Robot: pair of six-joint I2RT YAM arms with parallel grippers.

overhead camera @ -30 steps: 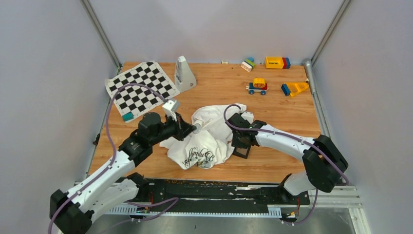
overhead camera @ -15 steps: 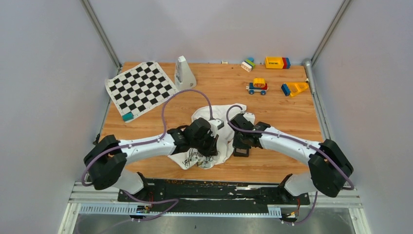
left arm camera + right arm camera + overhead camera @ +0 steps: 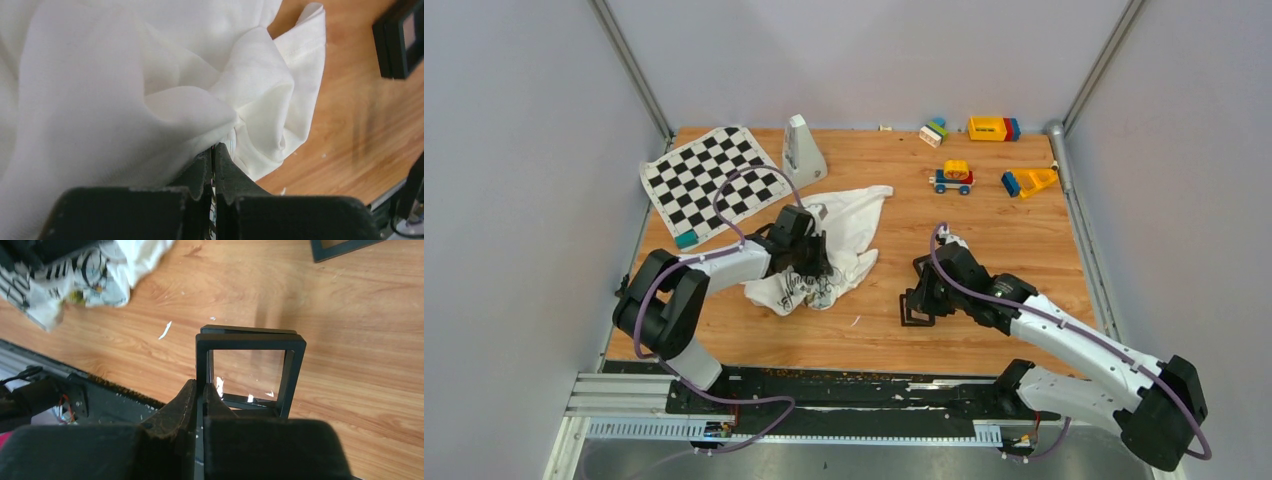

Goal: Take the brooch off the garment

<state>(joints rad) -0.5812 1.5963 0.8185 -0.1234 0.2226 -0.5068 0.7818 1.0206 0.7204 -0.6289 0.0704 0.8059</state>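
**Two grippers now well apart: garment drawn away from the frame**

1. Change observed. One second ago both grippers work at the same bunched cloth. Now the left gripper (image 3: pixel 816 258) has hauled the garment (image 3: pixel 849 210) away, and the right gripper (image 3: pixel 921 298) stands well apart from it over bare table (image 3: pixel 1004 250). Nothing joins the two grippers any longer.

2. Left jaws. The jaws are closed almost fully, with only a thin fold of cloth between the tips. In the left wrist view, the garment (image 3: pixel 125 75) billows over and ahead of the left gripper (image 3: pixel 214 150).

3. Right jaws. The jaws are closed on the near left corner of a black frame (image 3: pixel 250 338) with a clear pane. The frame is directly ahead of the right gripper (image 3: pixel 202 390), held above the wood. The cloth lies far ahead and to the left of these jaws.

4. Brooch position. The brooch cannot be identified with certainty. A small bright speck (image 3: pixel 231 143) sits in the fold just ahead of the left jaw tips; whether it is the brooch cannot be told. Glints inside the frame pane are equally unclear.

5. Meaning for the task. The separation suggests a pull-apart step has taken place. Judged from these views alone, removal is unconfirmed until the brooch is seen clear of the cloth.
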